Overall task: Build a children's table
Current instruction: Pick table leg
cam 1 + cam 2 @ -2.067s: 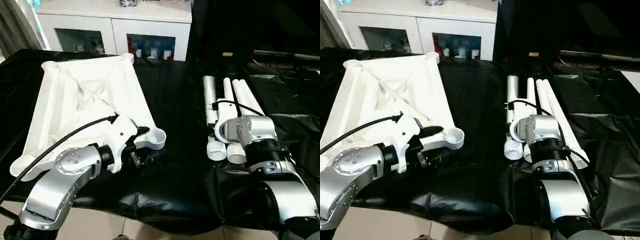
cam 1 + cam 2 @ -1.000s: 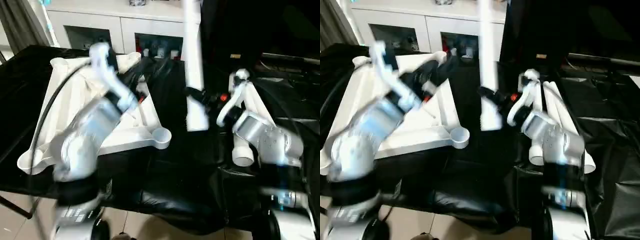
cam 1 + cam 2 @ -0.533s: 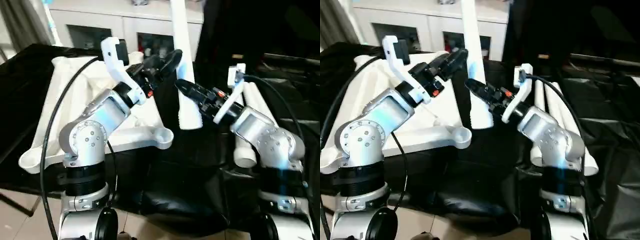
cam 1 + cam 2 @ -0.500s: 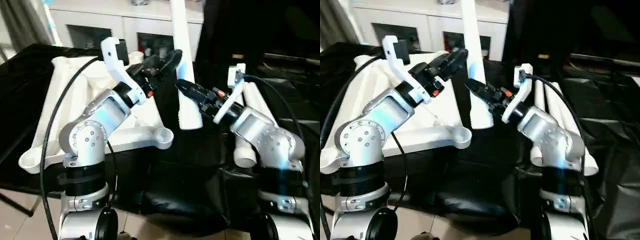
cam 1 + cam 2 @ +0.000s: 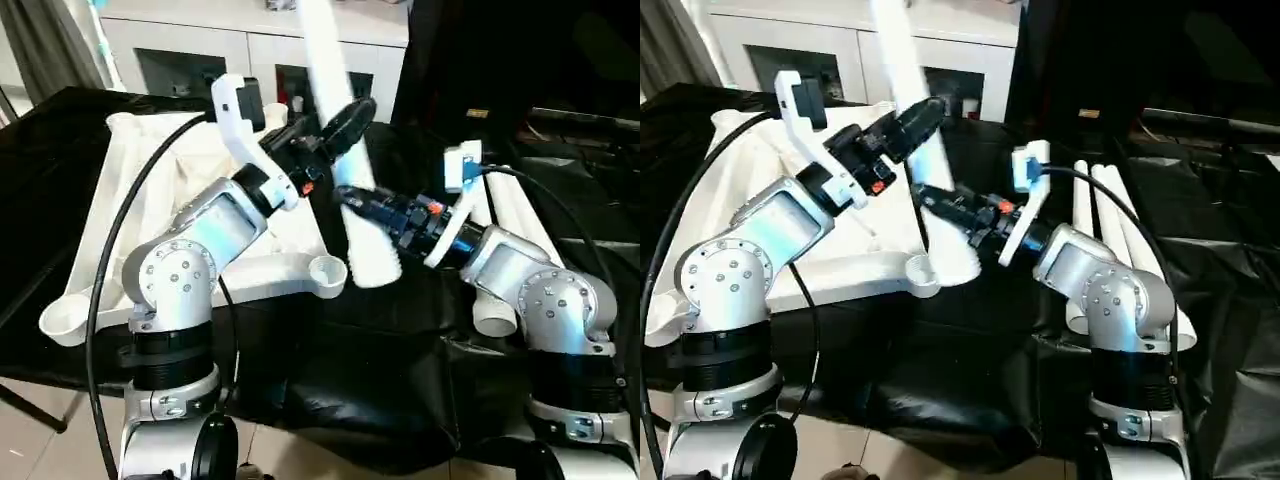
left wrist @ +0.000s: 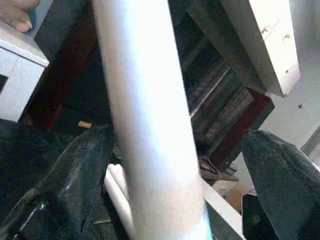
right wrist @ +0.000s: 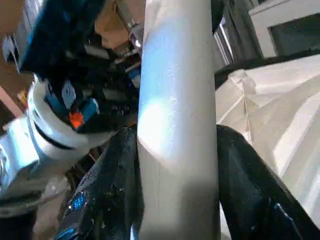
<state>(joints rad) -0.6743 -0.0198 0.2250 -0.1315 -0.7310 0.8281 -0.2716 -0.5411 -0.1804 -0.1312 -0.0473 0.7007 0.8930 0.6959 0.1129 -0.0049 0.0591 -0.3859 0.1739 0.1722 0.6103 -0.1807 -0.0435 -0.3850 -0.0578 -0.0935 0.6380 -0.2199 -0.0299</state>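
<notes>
The white tabletop [image 5: 150,190] lies upside down on the left, ribbed side up, with a round corner socket [image 5: 327,270] at its near right. One white leg [image 5: 368,250] is held in the air, tilted, its thick end hanging just right of that socket. My right gripper [image 5: 352,200] is shut on its lower part, both fingers [image 7: 120,190] pressing the leg [image 7: 175,125]. Higher up, my left gripper [image 5: 348,120] is open astride the leg [image 6: 150,125], with a gap showing at one finger [image 6: 285,170]. Three spare legs [image 5: 1110,215] lie on the right.
Black cloth [image 5: 350,360] covers the work table down to its near edge. A white cabinet with glass doors [image 5: 200,50] stands behind the tabletop, and dark furniture [image 5: 540,50] at the back right. A black cable [image 5: 110,270] loops along my left arm.
The held leg has tilted, its top swinging left and its thick end dropping toward the tabletop's corner socket. My right gripper has moved with it; the left stays around the upper part.
</notes>
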